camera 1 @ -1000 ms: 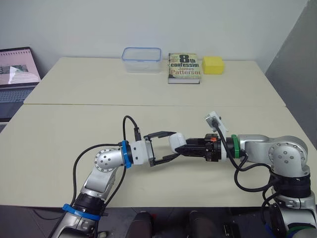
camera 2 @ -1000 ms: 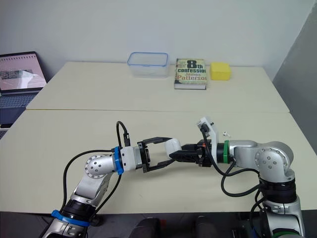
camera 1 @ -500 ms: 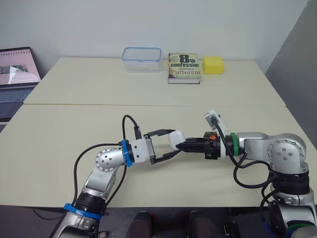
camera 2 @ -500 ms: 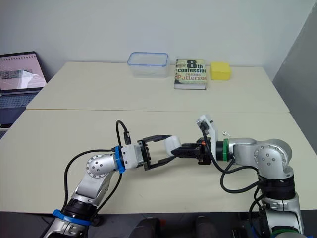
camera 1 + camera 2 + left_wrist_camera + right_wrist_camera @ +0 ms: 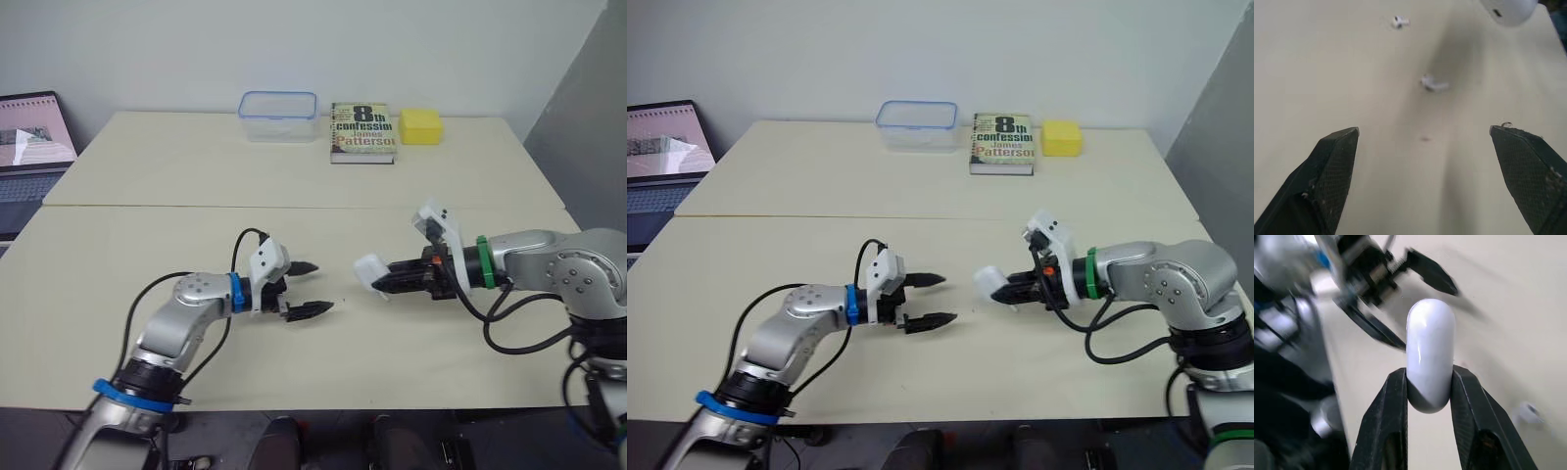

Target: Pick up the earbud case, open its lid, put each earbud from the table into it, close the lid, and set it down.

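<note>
We hold the earbud case (image 5: pixel 1430 347) clamped in our right gripper (image 5: pixel 388 284), lid seemingly shut. Our left gripper (image 5: pixel 319 287) hangs nearby, jaws apart. Next we must pry the lid open.

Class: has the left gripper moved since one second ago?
Yes. Against the book, the left gripper has shifted to the robot's left; its open jaws no longer flank the earbud case.

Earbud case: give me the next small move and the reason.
Probably bring the open left gripper to the earbud case to flip it open: the right gripper clamps the case, it looks shut, and both earbuds lie on the table.
</note>
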